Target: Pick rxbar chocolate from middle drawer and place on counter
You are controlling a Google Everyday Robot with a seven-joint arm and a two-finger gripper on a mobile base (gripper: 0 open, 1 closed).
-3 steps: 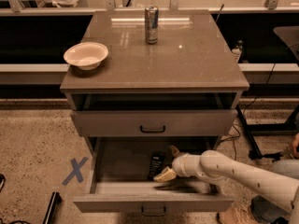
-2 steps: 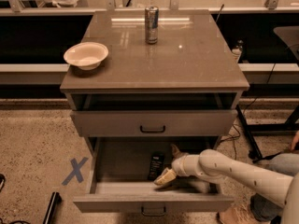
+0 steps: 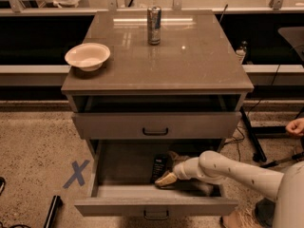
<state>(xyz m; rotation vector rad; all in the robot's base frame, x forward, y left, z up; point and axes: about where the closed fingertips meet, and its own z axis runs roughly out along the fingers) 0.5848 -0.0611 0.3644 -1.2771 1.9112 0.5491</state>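
The tabletop (image 3: 199, 56) carries a bowl (image 3: 87, 56) at its left edge and a silver can (image 3: 154, 25) near the back. Below it, the middle drawer (image 3: 156, 205) stands pulled out, and the arm (image 3: 237, 170) reaches in from the right. The gripper (image 3: 166, 179) sits low inside, at the near end of the rxbar chocolate (image 3: 160, 166), which lies flat on the drawer floor. The gripper is still apart, and closing. A good grasp likely means straddling the bar's narrow width, closing firmly, then lifting straight up, clear of the drawer above.
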